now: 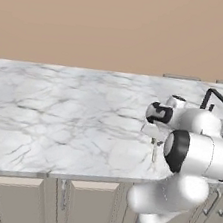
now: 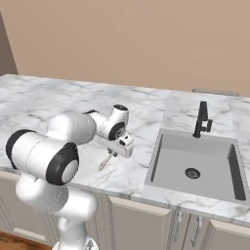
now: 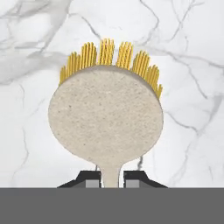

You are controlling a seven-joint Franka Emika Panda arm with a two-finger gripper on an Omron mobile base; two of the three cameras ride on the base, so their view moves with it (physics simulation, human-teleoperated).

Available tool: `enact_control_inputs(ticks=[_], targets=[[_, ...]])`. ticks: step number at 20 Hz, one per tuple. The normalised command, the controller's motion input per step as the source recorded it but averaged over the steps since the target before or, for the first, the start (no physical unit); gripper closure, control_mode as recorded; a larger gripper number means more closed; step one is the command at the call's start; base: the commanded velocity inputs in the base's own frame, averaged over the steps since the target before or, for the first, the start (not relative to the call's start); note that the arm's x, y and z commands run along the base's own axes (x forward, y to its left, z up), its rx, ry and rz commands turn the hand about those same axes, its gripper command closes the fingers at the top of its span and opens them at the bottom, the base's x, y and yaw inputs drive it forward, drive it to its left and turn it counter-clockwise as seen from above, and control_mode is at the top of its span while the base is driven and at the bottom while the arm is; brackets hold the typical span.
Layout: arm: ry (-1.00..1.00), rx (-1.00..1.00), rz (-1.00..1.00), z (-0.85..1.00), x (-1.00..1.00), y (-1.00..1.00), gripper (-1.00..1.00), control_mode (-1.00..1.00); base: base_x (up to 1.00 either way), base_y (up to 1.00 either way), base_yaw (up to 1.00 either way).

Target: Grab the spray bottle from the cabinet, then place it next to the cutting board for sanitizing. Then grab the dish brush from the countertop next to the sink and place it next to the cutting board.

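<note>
Claw [image 3: 109, 178] clamped on the dish brush [image 3: 106, 124] at its thin neck, brush held above the counter [image 2: 58, 100] just left of the sink [image 2: 195, 163]. Best kept lifted, grip kept firm, while swinging toward the board.

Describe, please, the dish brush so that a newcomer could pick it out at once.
Start at the sink; above the marble countertop to its left, the gripper is shut on the dish brush. It has a thin pale handle, a round beige head and yellow bristles.
</note>
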Motion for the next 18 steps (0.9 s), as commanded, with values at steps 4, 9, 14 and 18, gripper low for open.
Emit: enact_control_inputs(ticks=[4, 9, 14, 18], targets=[[-0.63, 0.0, 0.0, 0.48, -0.55, 0.37, 1.0, -1.0, 0.0, 0.0, 0.0], [-0.35, 0.16, 0.0, 0.7, -0.33, 0.45, 1.0, -1.0, 0.0, 0.0, 0.0], [-0.12, 0.09, 0.0, 0.81, -0.49, 0.19, 1.0, -1.0, 0.0, 0.0, 0.0], [-0.07, 0.11, 0.0, 0.98, -0.47, 0.19, 1.0, -1.0, 0.0, 0.0, 0.0]])
